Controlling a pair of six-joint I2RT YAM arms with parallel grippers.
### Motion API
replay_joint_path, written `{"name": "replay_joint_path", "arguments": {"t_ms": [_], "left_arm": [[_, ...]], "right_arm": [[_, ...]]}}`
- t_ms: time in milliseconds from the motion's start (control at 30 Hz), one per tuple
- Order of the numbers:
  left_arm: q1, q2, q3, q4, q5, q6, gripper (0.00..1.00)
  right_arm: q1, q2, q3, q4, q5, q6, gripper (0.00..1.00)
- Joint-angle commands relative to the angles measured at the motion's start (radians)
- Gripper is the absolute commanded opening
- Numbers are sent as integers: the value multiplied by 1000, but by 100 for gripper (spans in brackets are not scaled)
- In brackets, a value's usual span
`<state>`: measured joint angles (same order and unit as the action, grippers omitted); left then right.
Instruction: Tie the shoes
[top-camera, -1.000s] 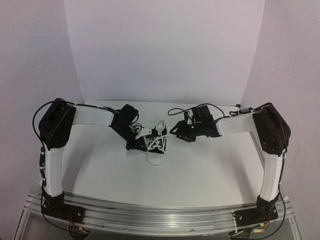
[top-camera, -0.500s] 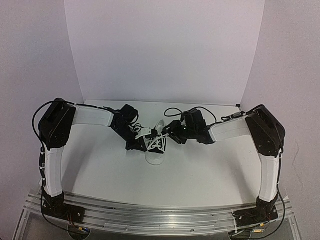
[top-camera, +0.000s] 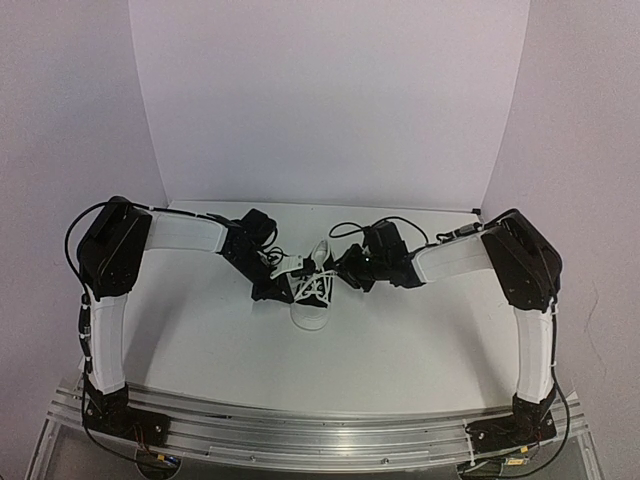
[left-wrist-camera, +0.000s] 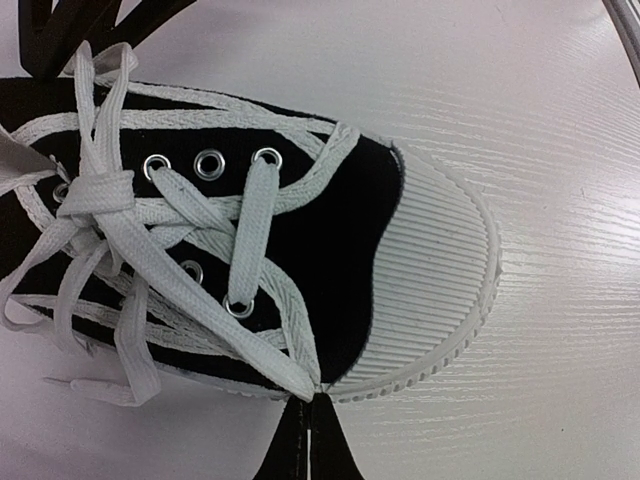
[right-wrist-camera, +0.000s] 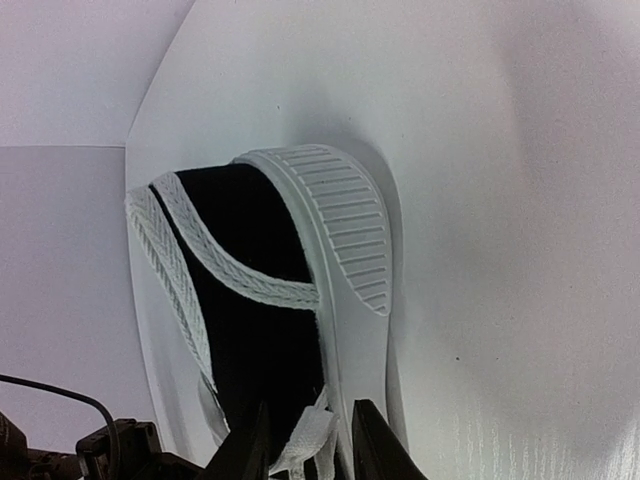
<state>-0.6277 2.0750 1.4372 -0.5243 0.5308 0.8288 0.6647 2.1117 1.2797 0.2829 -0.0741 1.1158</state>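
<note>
A small black sneaker (top-camera: 312, 292) with a white toe cap lies mid-table, toe toward the near edge. In the left wrist view the shoe (left-wrist-camera: 340, 230) fills the frame, its white laces (left-wrist-camera: 130, 250) crossed in a loose knot. My left gripper (left-wrist-camera: 312, 405) is shut at the shoe's side, pinching a lace where it meets the sole; from above the left gripper (top-camera: 285, 287) sits on the shoe's left. My right gripper (top-camera: 340, 274) is at the shoe's right. Its jaws (right-wrist-camera: 311, 410) stand apart around a white lace end (right-wrist-camera: 316, 432) beside the sole (right-wrist-camera: 350, 330), with gaps showing.
White backdrop walls (top-camera: 330, 100) enclose the table on the far side and both flanks. An aluminium rail (top-camera: 320, 435) with the arm bases runs along the near edge. A black cable (right-wrist-camera: 60, 390) loops by the right wrist.
My right arm has swung left up to the shoe and its jaws have narrowed around a lace end. The left arm and the shoe have stayed put.
</note>
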Motion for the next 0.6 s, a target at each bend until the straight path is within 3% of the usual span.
{"name": "replay_joint_path", "arguments": {"t_ms": [0, 167, 367, 567], "left_arm": [[-6, -23, 15, 4, 24, -9, 0], [-8, -23, 20, 6, 25, -9, 0], [-7, -22, 23, 4, 22, -6, 0], [-8, -30, 18, -25, 27, 8, 0]], "right_arm": [[9, 5, 20, 4, -14, 49, 31], [9, -1, -6, 14, -18, 119, 30], [9, -1, -12, 30, -18, 144, 1], [4, -59, -63, 33, 38, 117, 0]]}}
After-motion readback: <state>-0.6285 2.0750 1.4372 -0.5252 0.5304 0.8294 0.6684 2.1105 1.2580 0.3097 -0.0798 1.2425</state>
